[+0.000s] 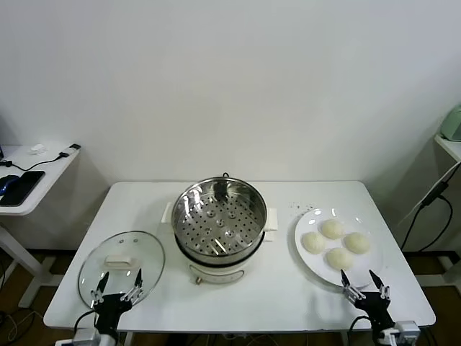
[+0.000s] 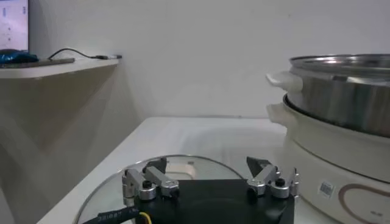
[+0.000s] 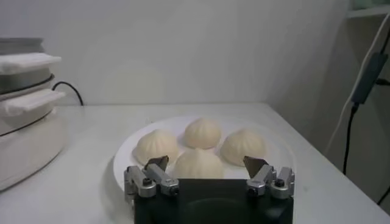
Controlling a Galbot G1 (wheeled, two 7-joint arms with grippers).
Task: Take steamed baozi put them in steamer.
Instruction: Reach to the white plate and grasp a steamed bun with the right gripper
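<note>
Several cream-white baozi (image 1: 332,228) lie on a flat white plate (image 1: 304,249) at the table's right; they also show in the right wrist view (image 3: 202,133). The steel steamer (image 1: 220,213) with its perforated tray stands empty at the table's middle on a cream base (image 2: 332,164). My right gripper (image 1: 362,282) is open and empty at the table's front edge, just in front of the plate; it also shows in its own wrist view (image 3: 206,163). My left gripper (image 1: 116,283) is open and empty at the front left, over the near edge of the glass lid (image 1: 121,267).
The glass lid with its white handle (image 2: 183,167) lies flat at the table's front left. A side desk (image 1: 32,176) with a phone and cables stands off to the left. A cable (image 1: 431,198) hangs past the table's right edge.
</note>
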